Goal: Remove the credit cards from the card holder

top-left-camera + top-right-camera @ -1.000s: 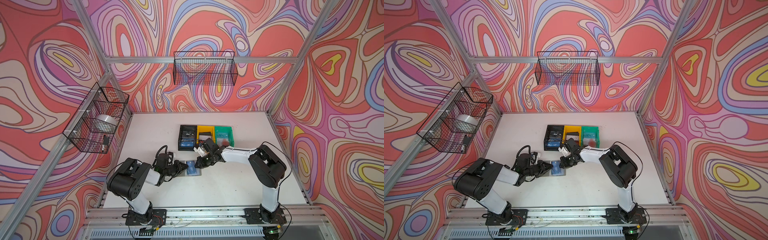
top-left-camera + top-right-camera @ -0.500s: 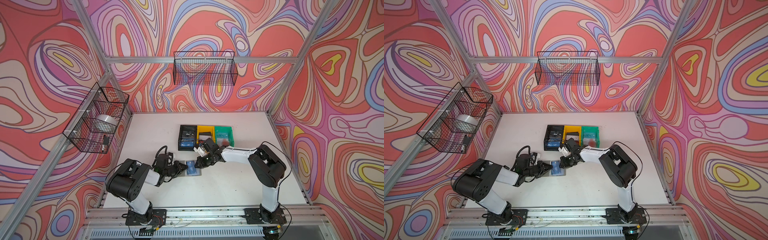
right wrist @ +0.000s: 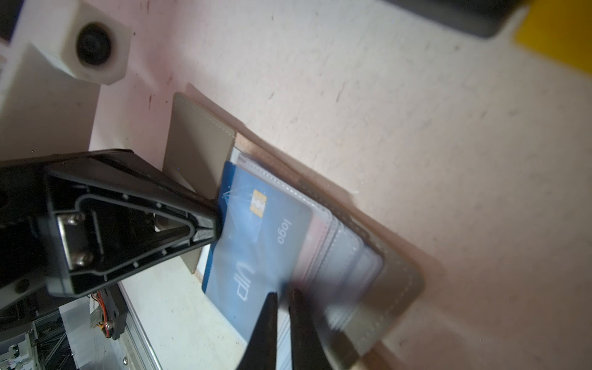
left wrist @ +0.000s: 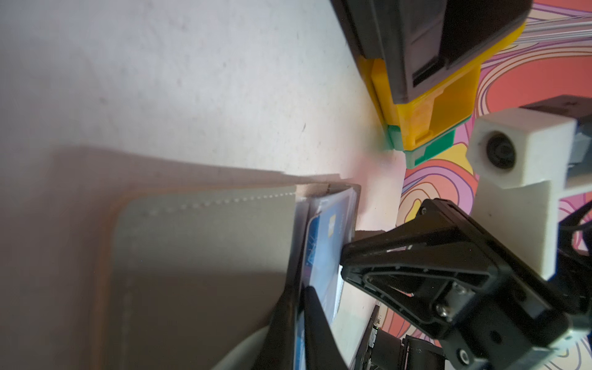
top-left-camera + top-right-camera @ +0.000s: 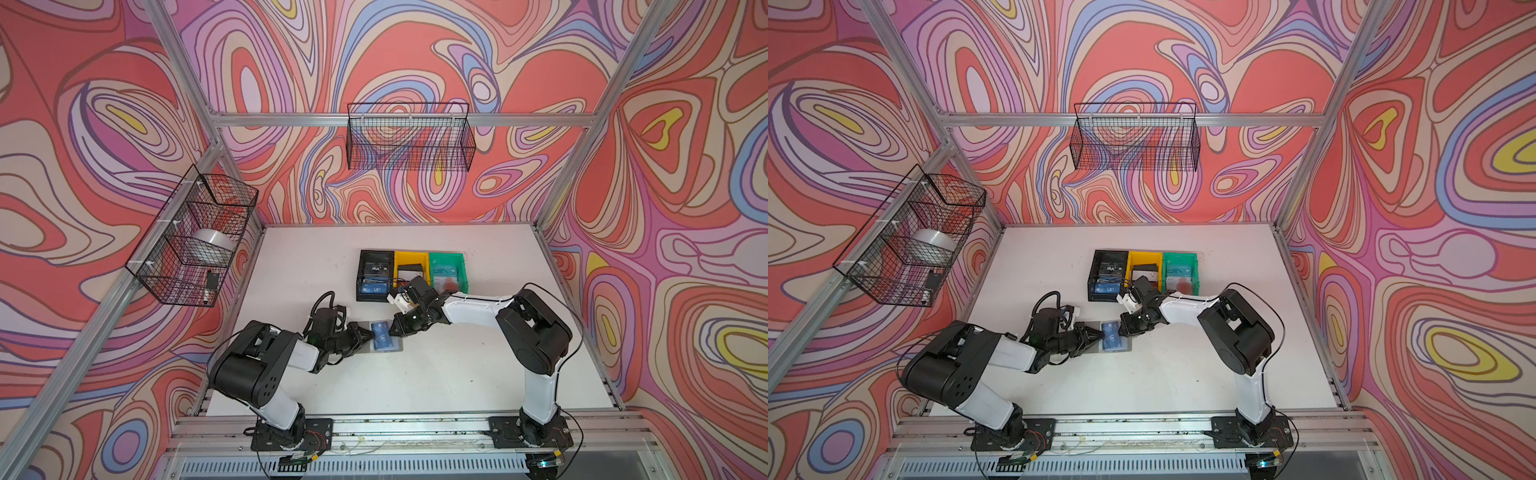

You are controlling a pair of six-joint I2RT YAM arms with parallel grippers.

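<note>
The grey card holder (image 5: 397,348) (image 3: 394,288) lies open and flat on the white table between the two arms. A blue credit card (image 5: 381,336) (image 3: 256,243) marked VIP sits in its top clear sleeve, one long edge poking out. My left gripper (image 5: 371,332) (image 4: 299,304) is shut on that protruding edge. My right gripper (image 5: 392,330) (image 3: 283,294) comes from the opposite side and is shut on the clear sleeve page over the card. Each wrist view shows the other gripper's fingers (image 4: 400,272) (image 3: 144,217) close by.
Black bin (image 5: 361,270), yellow bin (image 5: 424,262) and green bin (image 5: 461,270) stand in a row just behind the right gripper, each holding cards. Wire baskets hang on the left wall (image 5: 191,237) and the back wall (image 5: 409,137).
The left gripper's jaws have closed a little further on the card's edge. Both arms and the card holder have hardly moved.
</note>
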